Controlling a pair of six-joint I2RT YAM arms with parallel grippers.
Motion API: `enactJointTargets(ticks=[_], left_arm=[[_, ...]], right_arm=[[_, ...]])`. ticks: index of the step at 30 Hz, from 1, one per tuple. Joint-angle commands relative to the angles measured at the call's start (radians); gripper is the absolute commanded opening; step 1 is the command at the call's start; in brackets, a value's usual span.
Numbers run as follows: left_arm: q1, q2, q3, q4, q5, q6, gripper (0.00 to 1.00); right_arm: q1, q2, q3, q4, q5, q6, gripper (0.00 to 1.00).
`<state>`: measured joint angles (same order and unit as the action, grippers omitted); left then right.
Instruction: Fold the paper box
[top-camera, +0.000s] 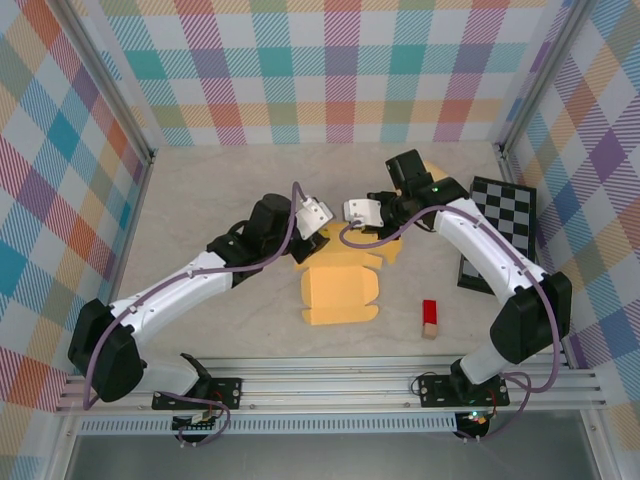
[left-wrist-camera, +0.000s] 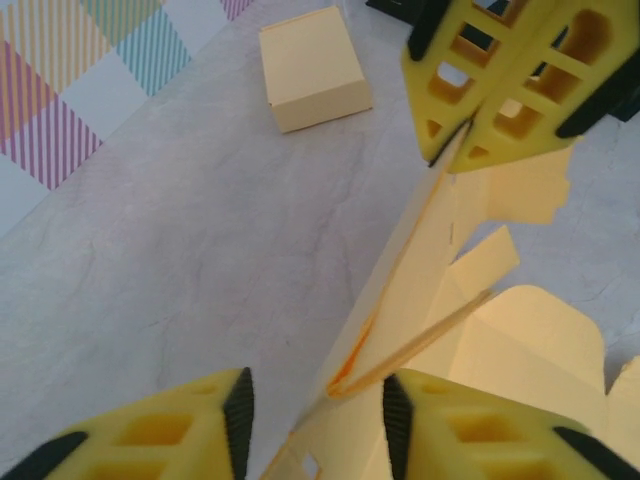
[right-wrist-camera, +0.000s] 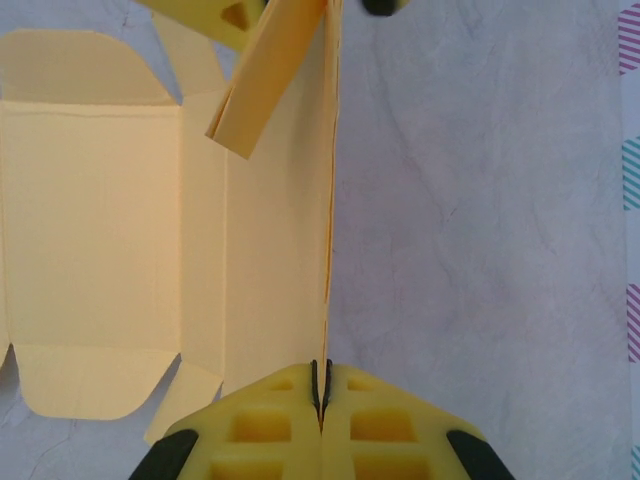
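The paper box (top-camera: 340, 295) is a flat yellow cut-out on the table, with one long panel (right-wrist-camera: 300, 200) raised on edge. My right gripper (right-wrist-camera: 320, 385) is shut on the near end of that panel's thin edge. It also appears at the top of the left wrist view (left-wrist-camera: 455, 140) and in the top view (top-camera: 372, 232). My left gripper (left-wrist-camera: 315, 405) stands open at the panel's other end. A folded side flap (left-wrist-camera: 400, 355) lies between its pads, closer to the right pad. From above, the left gripper (top-camera: 322, 235) hangs over the sheet's far left corner.
A finished folded yellow box (left-wrist-camera: 312, 68) sits on the table beyond the sheet. A black-and-white chessboard (top-camera: 505, 225) lies at the right. A small red block (top-camera: 430, 318) stands near the front right. Checked walls close in the table on three sides.
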<state>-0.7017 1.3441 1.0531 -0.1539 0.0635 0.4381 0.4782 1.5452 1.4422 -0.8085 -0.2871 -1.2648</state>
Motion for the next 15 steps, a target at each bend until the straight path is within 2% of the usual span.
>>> enactJointTargets(ticks=[1, 3, 5, 7, 9, 10, 12, 14, 15], left_arm=[[0.005, -0.059, 0.026, 0.024, -0.081, 0.008, 0.47], [0.013, -0.097, 0.029, 0.01, -0.181, -0.023, 0.55], [0.022, -0.141, 0.037, -0.019, -0.295, -0.116, 0.62], [0.027, -0.185, 0.054, -0.105, -0.428, -0.303, 0.68], [0.033, -0.226, 0.06, -0.291, -0.467, -0.557, 0.67], [0.033, -0.236, 0.049, -0.349, -0.447, -0.677, 0.66], [0.033, -0.251, -0.036, -0.353, -0.29, -0.839, 0.63], [0.032, -0.246, -0.16, -0.247, -0.094, -0.976, 0.63], [0.026, -0.235, -0.207, -0.185, -0.045, -1.015, 0.62]], right_arm=[[0.01, -0.022, -0.017, -0.027, -0.004, 0.008, 0.0], [0.009, -0.017, -0.014, -0.019, 0.024, 0.032, 0.0], [0.008, -0.009, -0.008, -0.009, 0.049, 0.067, 0.0], [0.007, 0.004, 0.002, -0.005, 0.07, 0.103, 0.0], [0.006, 0.025, 0.015, -0.003, 0.094, 0.142, 0.0], [0.007, 0.036, 0.022, -0.004, 0.102, 0.153, 0.0], [0.006, 0.057, 0.033, -0.003, 0.118, 0.19, 0.0], [0.007, 0.075, 0.044, 0.0, 0.13, 0.219, 0.0], [0.006, 0.081, 0.046, 0.003, 0.133, 0.23, 0.0]])
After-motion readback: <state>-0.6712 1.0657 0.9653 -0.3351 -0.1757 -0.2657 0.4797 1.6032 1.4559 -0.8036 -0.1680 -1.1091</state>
